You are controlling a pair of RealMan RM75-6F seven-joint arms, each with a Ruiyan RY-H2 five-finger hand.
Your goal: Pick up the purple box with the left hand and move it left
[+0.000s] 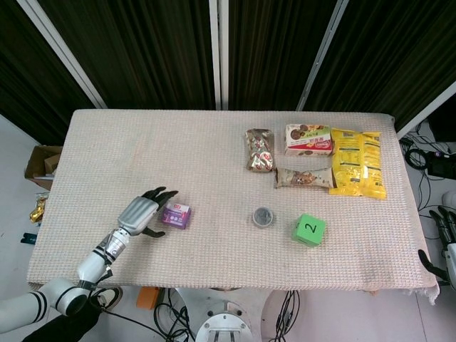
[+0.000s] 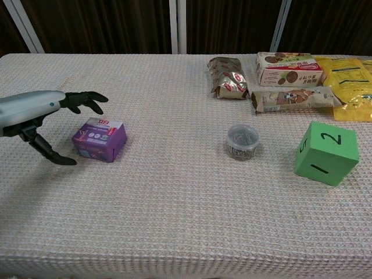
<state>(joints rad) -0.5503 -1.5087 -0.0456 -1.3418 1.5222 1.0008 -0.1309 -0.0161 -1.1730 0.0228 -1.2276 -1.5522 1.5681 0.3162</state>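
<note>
Dark curtains behind a woven-cloth counter [image 1: 214, 153]. Purple box [image 1: 176, 214] resting lower left of frame, untouched. Left hand [image 1: 140, 214] just beside it, fingers spread with thumb low and apart, empty, seemingly set to straddle the box. Right hand [image 1: 449, 242] at far right edge, grip unclear.

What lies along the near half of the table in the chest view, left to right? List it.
left hand → purple box → small clear round container → green cube marked 2
</note>
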